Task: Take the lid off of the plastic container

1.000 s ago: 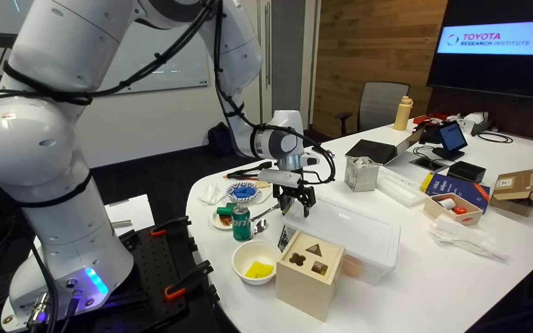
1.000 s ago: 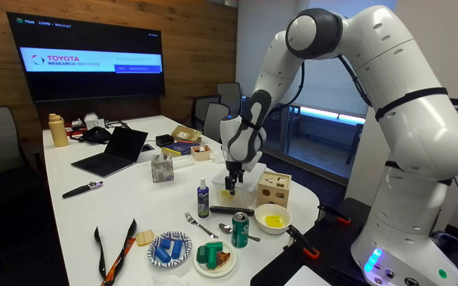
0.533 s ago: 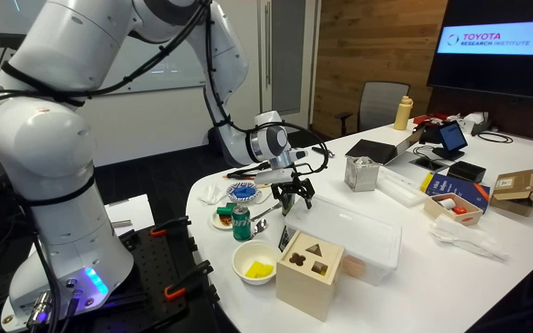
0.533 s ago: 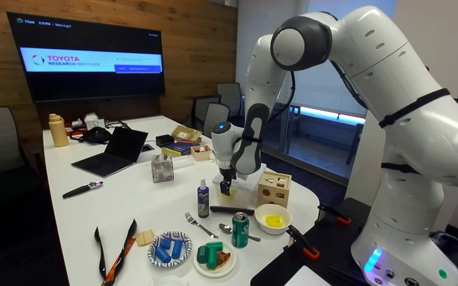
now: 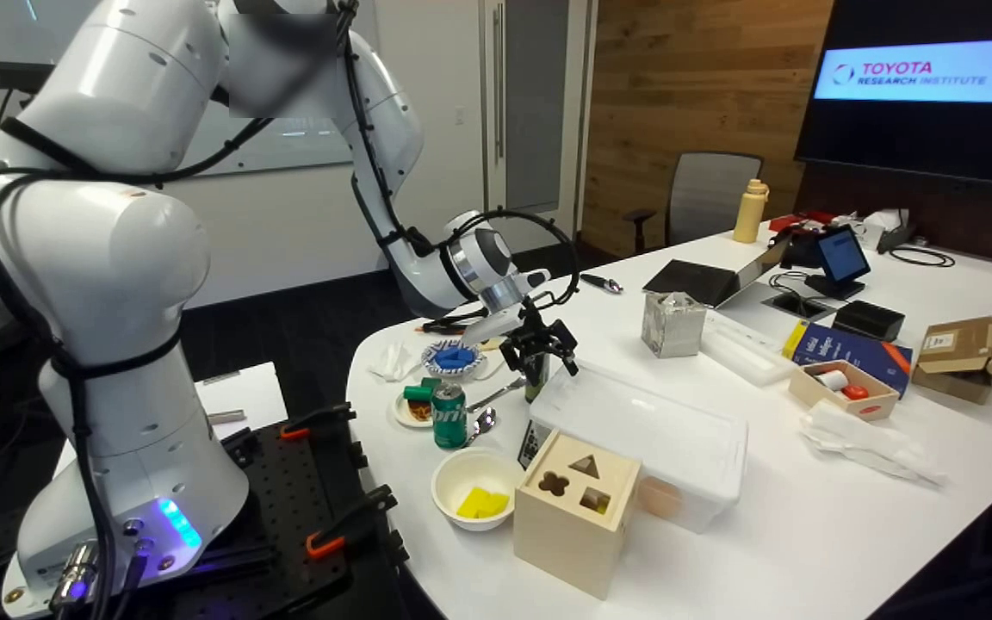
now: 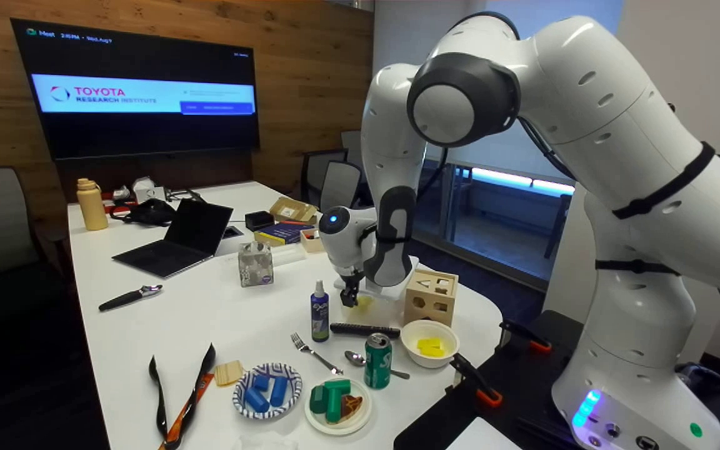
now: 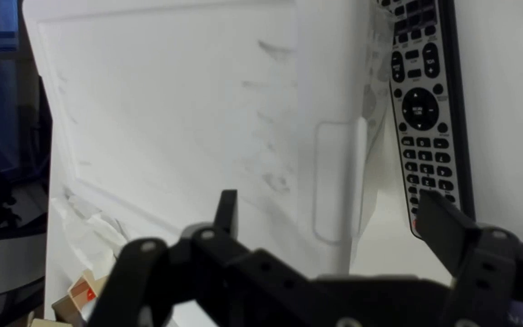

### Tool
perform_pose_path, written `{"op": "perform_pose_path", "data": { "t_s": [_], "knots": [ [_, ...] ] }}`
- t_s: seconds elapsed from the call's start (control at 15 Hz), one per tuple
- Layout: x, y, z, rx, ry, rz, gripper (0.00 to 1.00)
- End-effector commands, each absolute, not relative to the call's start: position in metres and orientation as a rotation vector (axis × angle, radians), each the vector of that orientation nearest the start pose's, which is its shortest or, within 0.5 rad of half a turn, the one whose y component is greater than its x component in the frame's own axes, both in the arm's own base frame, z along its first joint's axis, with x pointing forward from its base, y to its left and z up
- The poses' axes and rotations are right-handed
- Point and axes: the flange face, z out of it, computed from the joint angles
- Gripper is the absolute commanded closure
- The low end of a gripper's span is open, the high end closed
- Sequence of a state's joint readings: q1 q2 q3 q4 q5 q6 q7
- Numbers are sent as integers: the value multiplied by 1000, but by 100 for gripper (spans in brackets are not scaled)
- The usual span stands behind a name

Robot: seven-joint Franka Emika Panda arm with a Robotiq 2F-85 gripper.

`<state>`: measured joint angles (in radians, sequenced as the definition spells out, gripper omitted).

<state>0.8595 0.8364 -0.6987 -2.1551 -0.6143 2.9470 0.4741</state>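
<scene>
1. The black gripper [image 5: 554,372] has its jaws spread wide, clear space between them, and stands tilted at the left end of the plastic container [image 5: 707,510], taking the wooden shape-sorter box [image 5: 567,542] as nearest me.
2. In the wrist view, one finger [image 7: 228,211] shows against the lid [image 7: 175,113], the other finger [image 7: 443,231] against the TV remote [image 7: 425,136]. Whether either tip touches anything, I can't tell.
3. The translucent white lid lies across the top of the plastic container, its moulded clip [image 7: 336,181] at the gripper's end. Something yellow [image 6: 364,304] shows dimly through the wall.
4. The TV remote rests just beside that end, on the white table [image 5: 806,534].
5. The wooden shape-sorter box sits at the container's near side; contact I can't make out. Just left, a white bowl [image 5: 460,472] holds yellow blocks [image 5: 483,502].
6. Farther left, a green Sprite can [image 5: 449,418] stands upright beside a spoon [image 5: 484,422], with a fork [image 6: 315,354] and an Expo spray bottle [image 6: 319,315] beyond.
7. Past the can, a white plate [image 6: 360,420] carries green blocks [image 6: 333,400], a patterned bowl [image 6: 295,382] blue blocks [image 6: 277,392].
8. On the far side are a tissue box [image 5: 672,325], a laptop [image 6: 197,232] and a yellow bottle [image 5: 750,213].
</scene>
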Motion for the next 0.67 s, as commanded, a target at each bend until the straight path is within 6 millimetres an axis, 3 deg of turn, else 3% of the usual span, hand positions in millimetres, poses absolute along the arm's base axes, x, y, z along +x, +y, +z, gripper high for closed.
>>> {"op": "perform_pose_path", "data": {
  "t_s": [0.0, 0.33, 0.4, 0.47, 0.6],
  "knots": [
    [535, 94, 87, 2399, 590, 289, 0],
    [535, 80, 77, 2384, 515, 273, 0],
    [535, 78, 74, 2385, 500, 270, 25],
    [535, 76, 72, 2388, 493, 267, 26],
    [534, 73, 68, 2396, 475, 266, 42]
  ]
}}
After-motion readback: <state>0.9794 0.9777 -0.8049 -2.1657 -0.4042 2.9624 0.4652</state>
